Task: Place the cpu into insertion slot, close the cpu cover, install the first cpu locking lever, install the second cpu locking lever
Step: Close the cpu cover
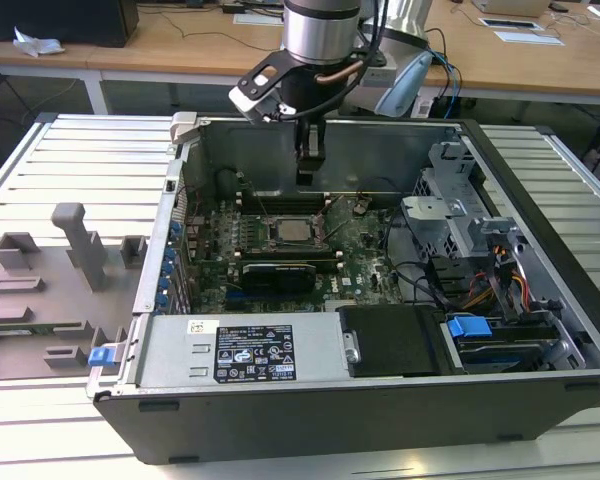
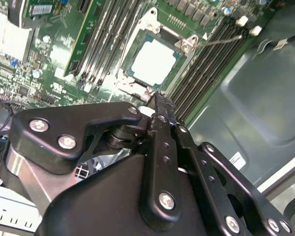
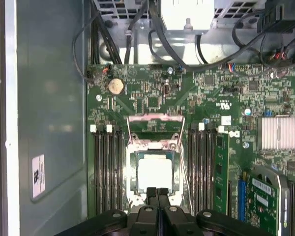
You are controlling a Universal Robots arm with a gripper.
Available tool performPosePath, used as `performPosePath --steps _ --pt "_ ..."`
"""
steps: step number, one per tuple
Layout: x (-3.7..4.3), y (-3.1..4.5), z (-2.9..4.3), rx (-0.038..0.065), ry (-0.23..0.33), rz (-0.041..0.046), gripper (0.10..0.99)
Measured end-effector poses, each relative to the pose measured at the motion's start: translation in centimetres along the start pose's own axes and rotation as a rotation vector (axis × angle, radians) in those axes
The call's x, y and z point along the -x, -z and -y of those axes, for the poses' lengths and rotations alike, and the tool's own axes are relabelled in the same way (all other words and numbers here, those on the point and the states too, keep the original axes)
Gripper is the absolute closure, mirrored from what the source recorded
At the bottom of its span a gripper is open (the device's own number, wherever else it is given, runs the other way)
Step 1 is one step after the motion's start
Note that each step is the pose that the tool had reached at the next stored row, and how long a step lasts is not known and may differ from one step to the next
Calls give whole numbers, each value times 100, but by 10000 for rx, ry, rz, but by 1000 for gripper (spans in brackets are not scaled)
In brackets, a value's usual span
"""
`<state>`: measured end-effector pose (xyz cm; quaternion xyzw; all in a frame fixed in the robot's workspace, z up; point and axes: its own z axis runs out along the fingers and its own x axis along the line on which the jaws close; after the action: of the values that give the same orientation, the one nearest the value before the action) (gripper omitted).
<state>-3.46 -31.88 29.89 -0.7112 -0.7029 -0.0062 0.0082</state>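
Note:
The cpu point(image 3: 155, 174), a flat square chip with a pale metal top, lies in the insertion slot point(image 3: 132, 169) on the green board; it also shows in the second wrist view point(image 2: 155, 61) and the exterior view point(image 1: 292, 232). The cpu cover point(image 3: 155, 119) stands swung up on the side of the slot away from my fingers. A thin wire lever point(image 3: 183, 172) runs along one side of the slot. My gripper point(image 3: 157, 191) hangs above the slot's near edge, apart from the chip, shut with nothing held. It appears over the case point(image 1: 307, 175) and in the second wrist view point(image 2: 157, 98).
Rows of black memory slots point(image 3: 105, 172) flank the socket. A long black card point(image 1: 280, 272) lies in front of it. The power supply point(image 1: 240, 350) fills the case front, and a drive cage with cables point(image 1: 460, 225) sits at the exterior view's right. Grey fixtures point(image 1: 75, 250) stand outside.

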Motion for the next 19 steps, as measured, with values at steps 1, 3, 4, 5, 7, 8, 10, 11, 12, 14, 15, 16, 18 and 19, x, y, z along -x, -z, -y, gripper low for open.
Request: performPosePath --steps 1,3,4,5,7,8,10,11,12,14,15,16,18,19 --pt "0 0 -21 -1 0 0 980" --pt "-1 0 -69 -2 2 -1 980" --pt "-1 0 -87 -2 1 0 980" --pt "-2 0 -120 -3 -1 0 980" --pt "-3 0 -200 -4 0 0 980" --pt "-4 1 -269 -6 1 0 980" --pt "-5 1 -334 -8 0 1 980" --pt "-6 1 -368 -9 1 0 980" --pt "-6 1 -402 -10 1 0 980" --pt "-8 1 -445 -10 1 1 980" --pt "-8 1 -465 -11 2 0 980" --pt "-8 1 -483 -11 1 0 980" --pt "-8 1 -540 -12 1 0 980" --pt "-9 1 -566 -13 2 0 980"
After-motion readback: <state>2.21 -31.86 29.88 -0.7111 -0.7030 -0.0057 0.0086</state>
